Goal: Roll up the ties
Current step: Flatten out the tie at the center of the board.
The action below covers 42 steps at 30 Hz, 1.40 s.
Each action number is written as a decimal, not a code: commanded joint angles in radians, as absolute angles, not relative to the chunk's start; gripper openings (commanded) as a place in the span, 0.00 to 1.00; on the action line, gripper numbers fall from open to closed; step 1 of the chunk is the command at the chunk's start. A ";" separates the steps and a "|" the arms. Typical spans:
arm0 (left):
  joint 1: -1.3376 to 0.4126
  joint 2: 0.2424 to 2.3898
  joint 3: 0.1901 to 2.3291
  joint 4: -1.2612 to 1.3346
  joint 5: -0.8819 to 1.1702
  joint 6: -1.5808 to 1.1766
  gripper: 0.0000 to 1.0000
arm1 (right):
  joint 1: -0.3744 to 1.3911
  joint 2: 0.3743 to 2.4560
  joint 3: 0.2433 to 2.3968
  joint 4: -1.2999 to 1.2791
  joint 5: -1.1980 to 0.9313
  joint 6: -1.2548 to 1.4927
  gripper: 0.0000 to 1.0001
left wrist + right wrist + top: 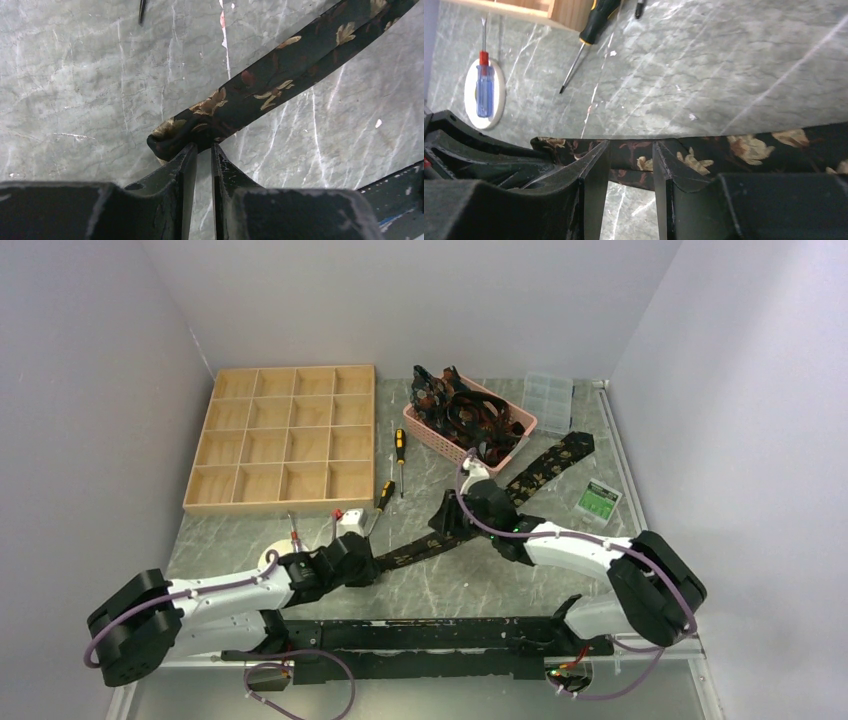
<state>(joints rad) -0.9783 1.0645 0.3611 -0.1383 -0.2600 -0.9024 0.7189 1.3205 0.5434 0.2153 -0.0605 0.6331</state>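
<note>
Since the tie (pixel 545 465) lies flat on the counter (pixel 440 585) on a diagonal (narrow end near-left, wider end far-right), the roll has to run along that axis. Left gripper (pixel 202 147) is at the narrow end, which is folded over. Its jaws stand a narrow gap apart with tips against the fold; cannot tell if cloth is nipped. Right gripper (pixel 630 145) sits mid-tie, unclenched, tips above the cloth. Left arm is nearer the start. Open room near side; screwdrivers (pixel 400 455), tray (pixel 285 502) and basket (pixel 440 445) crowd the far side.
</note>
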 commanded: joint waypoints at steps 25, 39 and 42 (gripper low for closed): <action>-0.977 0.882 0.377 -0.298 -0.358 -1.011 0.42 | 0.990 1.601 0.723 0.210 0.114 0.489 0.35; -0.973 0.897 0.351 -0.335 -0.396 -1.087 0.46 | 1.112 1.611 0.659 0.178 0.288 0.550 0.32; -0.967 0.810 0.326 -0.324 -0.384 -1.085 0.56 | 1.116 1.617 0.656 0.176 0.294 0.556 0.32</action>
<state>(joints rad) -0.9771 0.9062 0.3450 -0.3214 -0.3622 -1.0607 1.1004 1.6211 0.6800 0.2123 0.2607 0.5282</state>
